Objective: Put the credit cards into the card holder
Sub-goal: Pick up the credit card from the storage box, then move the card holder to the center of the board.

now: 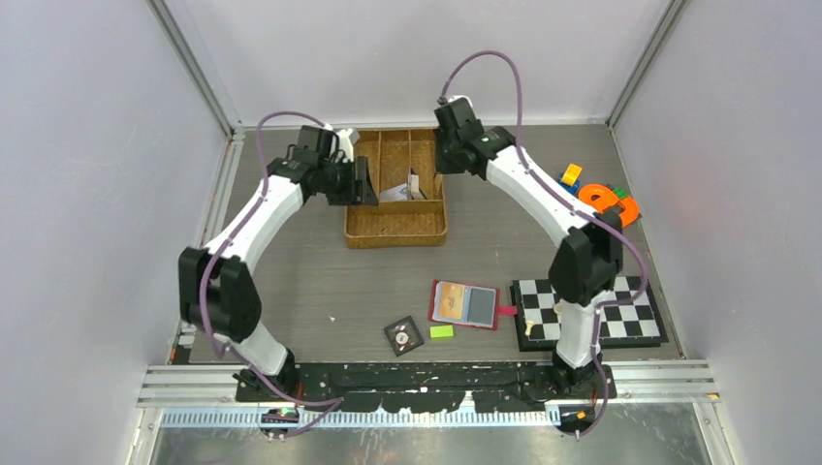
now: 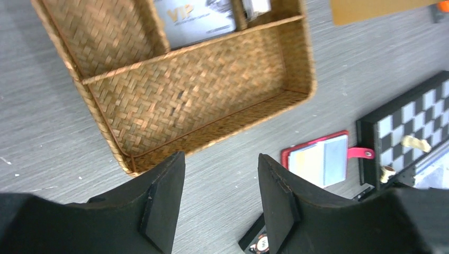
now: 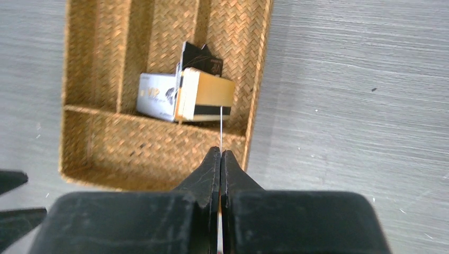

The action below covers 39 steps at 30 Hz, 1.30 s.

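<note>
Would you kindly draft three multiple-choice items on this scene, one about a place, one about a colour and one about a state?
1. Where does the open red card holder lie?
A. on the table, just left of the chessboard
B. on top of the chessboard
C. against the back wall

2. What colour is the small block beside the black dial tile?
A. blue
B. green
C. red

3. How does the right gripper stand?
A. wide open and empty
B. shut on the block
C. shut on a thin card seen edge-on

Answers:
1 A, since the top view shows it flat on the table with its tab toward the board.
2 B, since it is bright green in the top view.
3 C, since the right wrist view shows the fingers pressed together around a thin card edge.
</note>
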### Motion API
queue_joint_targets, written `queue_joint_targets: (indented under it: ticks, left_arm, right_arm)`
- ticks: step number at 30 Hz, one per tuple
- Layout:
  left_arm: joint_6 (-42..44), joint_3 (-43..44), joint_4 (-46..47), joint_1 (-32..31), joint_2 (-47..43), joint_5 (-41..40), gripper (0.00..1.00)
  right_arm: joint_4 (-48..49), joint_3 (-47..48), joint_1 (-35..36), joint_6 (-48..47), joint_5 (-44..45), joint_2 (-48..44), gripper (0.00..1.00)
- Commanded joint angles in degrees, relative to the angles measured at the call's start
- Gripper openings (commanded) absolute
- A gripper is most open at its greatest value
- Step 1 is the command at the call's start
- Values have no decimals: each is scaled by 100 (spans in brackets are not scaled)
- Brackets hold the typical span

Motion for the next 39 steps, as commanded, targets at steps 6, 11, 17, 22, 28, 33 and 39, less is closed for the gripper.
queue_joint_targets:
  ticks: [6, 11, 17, 22, 28, 33, 39]
  left_arm:
    - [532, -320, 470, -152, -1329, 2505, 55]
    - [506, -776, 548, -312, -2011, 3234, 65]
    - [349, -1057, 557, -891, -2192, 4197, 68]
    - [614, -1040, 125, -1247, -2032, 4413, 67]
    - [-356, -1542, 1332, -1332, -2235, 4848, 28]
    - [-705, -1827, 1757, -1377, -2343, 4928, 0]
    - [-1117, -2503, 1924, -1385, -2633, 2814, 0]
  right_arm:
    - [-430, -1132, -304, -611, -3994, -2013, 0]
    - [-317, -2283, -307, -557, -5714, -2880, 1]
    - [28, -2922, -287, -400, -7077, -3498, 1]
    - [442, -3140, -269, -188, -7372, -3732, 1]
    - [333, -3298, -242, -221, -7345, -3686, 1]
    - [315, -3478, -235, -120, -6969, -3848, 14]
    - [-607, -3745, -253, 516, -3870, -4217, 56]
